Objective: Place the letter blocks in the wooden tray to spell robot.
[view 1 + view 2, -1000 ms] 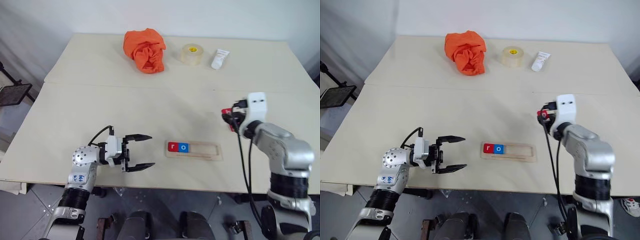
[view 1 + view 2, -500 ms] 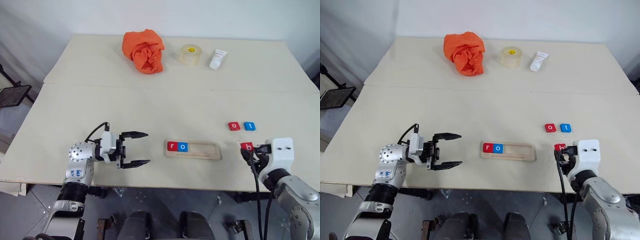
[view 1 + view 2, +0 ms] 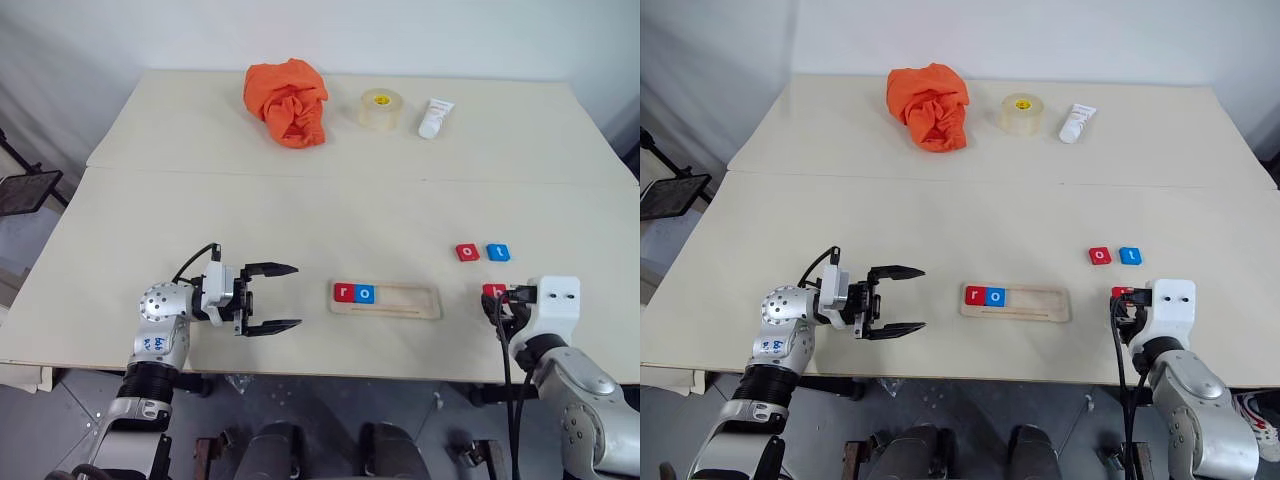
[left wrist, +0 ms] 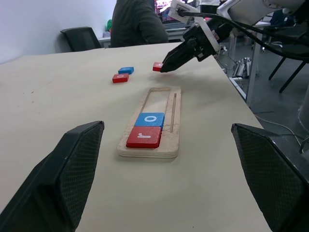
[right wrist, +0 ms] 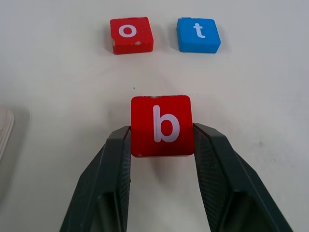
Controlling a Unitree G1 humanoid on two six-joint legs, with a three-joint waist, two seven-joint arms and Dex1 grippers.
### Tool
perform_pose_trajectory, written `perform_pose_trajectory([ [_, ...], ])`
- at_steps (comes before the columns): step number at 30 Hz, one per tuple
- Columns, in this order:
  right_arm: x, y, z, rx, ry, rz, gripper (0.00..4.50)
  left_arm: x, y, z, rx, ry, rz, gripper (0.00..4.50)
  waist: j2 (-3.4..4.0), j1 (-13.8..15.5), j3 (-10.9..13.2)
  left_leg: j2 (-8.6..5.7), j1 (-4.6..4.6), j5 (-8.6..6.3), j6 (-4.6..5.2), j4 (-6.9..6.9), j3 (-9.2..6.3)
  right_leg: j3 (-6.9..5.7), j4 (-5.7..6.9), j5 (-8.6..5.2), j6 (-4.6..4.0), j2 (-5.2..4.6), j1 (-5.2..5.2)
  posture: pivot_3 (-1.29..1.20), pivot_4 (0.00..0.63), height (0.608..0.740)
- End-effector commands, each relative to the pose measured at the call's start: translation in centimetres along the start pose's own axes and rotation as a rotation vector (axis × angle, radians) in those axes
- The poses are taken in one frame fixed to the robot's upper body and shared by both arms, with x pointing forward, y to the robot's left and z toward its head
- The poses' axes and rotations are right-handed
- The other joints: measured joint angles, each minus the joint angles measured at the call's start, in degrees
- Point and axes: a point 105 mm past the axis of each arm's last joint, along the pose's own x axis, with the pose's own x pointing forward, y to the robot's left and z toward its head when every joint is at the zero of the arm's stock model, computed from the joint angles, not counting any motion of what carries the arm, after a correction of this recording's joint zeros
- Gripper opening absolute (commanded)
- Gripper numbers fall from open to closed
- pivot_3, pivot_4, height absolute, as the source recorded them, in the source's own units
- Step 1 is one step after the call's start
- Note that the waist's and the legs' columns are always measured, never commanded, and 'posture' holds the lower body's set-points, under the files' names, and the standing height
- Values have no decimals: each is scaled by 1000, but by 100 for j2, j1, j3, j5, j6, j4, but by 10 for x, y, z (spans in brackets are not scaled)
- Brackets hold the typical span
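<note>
The wooden tray point(image 3: 405, 302) lies near the table's front edge. A red "r" block point(image 3: 344, 293) and a blue "o" block point(image 3: 365, 294) fill its left end. To its right, my right gripper point(image 5: 162, 131) is shut on a red "b" block point(image 5: 162, 125), held low at the table surface. Just beyond it lie a red "o" block point(image 5: 131, 35) and a blue "t" block point(image 5: 198, 35), side by side. My left gripper point(image 3: 296, 295) stands open left of the tray, pointing along it, with nothing between its fingers point(image 4: 72, 169).
An orange cloth point(image 3: 287, 100), a tape roll point(image 3: 378, 108) and a white tube point(image 3: 435, 117) sit at the table's far side. A seam crosses the tabletop point(image 3: 300, 175). A person point(image 4: 137, 24) sits beyond the table's right end.
My right arm pulled back and down toward the front edge with the red block, uncovering the "o" and "t" blocks. It barely moved in the last half second. The left gripper stayed put.
</note>
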Motion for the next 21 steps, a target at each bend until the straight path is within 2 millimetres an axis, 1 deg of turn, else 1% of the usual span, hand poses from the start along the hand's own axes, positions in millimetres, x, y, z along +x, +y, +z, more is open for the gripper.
perform_pose_trajectory([
  [1, -1, -6, 5, -21, -22, -25, 2209, 3, -2, 8, 27, -23, -4, 4500, 0, -3, 0, 0, 0, 0, 0, 0, -1, 0, 0, 0, 0, 0, 0, 0, 150, 740],
  [3, -2, -7, 4, -22, -21, -29, 2807, 3, -3, 8, 27, -23, -1, 4500, 0, -1, 0, 0, -1, 0, 0, 0, -1, 0, 0, 0, 0, 0, 0, 0, 150, 740],
  [7, -7, -10, 7, -33, -25, -23, 4256, 2, -4, 10, 26, -24, 3, 4500, 0, -4, 0, 0, 0, 0, 0, 0, -1, 1, 0, 0, 0, 0, 0, 0, 150, 740],
  [8, -10, -10, 8, -47, -26, -10, 4481, 2, -5, 10, 26, -24, 4, 4500, 0, -2, 0, 0, -1, 0, 0, 0, -1, 1, 0, 0, 0, 0, 0, 0, 150, 740],
  [12, -19, -7, 17, -139, -25, 95, 4481, 2, -6, 12, 25, -26, 6, 4500, 0, 7, 0, 0, -1, 0, 0, 0, -1, 1, -2, 0, 0, 0, 1, 0, 150, 740],
  [16, -29, -7, 28, -364, 34, 314, 4481, 3, -8, 13, 19, -29, 6, 4500, 1, 8, 1, -2, -1, -3, 5, 1, 3, 7, -8, 0, 0, -2, 4, 0, 150, 740],
  [20, -30, -11, 41, -497, 58, 415, 4481, 3, -12, 13, 14, -31, 7, 4500, -3, 4, 0, 7, 2, -3, 4, 1, 2, 0, -16, 0, 0, 2, 11, 0, 150, 740],
  [21, -28, -13, 46, -564, 67, 458, 4481, 3, -13, 13, 11, -32, 7, 4500, -3, 3, 1, 8, 2, -3, 4, 1, 2, -2, -15, 0, 0, 3, 11, 0, 150, 740],
])
